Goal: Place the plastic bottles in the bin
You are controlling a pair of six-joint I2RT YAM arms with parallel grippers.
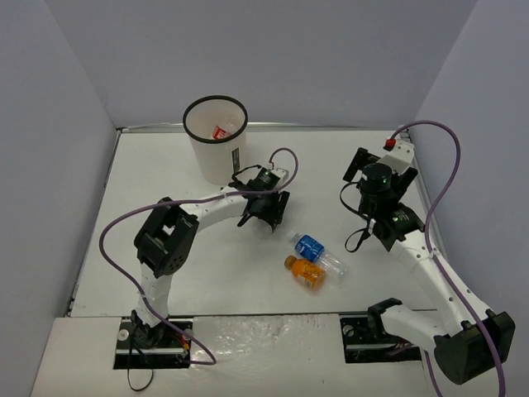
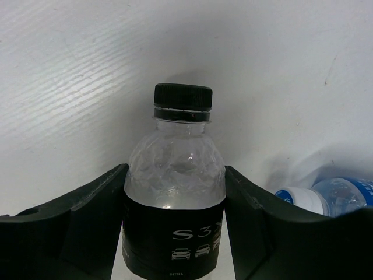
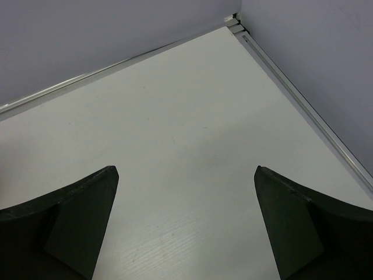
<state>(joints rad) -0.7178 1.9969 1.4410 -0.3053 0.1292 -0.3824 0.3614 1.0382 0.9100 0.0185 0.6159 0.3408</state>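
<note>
- From above, the white bin (image 1: 216,155) stands at the far left of the bench (image 1: 165,248), with a red-labelled bottle (image 1: 221,131) inside it.
- The left end effector (image 1: 263,217) is down on the bench just right of the bin, over the black-capped bottle (image 1: 264,230), of which only a pale end shows.
- Close by on its right lie the blue-labelled bottle (image 1: 310,246) and the orange bottle (image 1: 304,271), side by side.
- The right end effector (image 1: 382,162) hangs near the far right corner, well apart from every bottle.
- In the left wrist view, the black-capped bottle sits between the two fingers (image 2: 76,227), cap pointing away. Both press on its dark label, so the end effector is clamped on it. The white cap of the blue-labelled bottle shows at lower right.
- In the right wrist view, the fingers (image 3: 64,221) are spread wide over bare bench, holding nothing.
</note>
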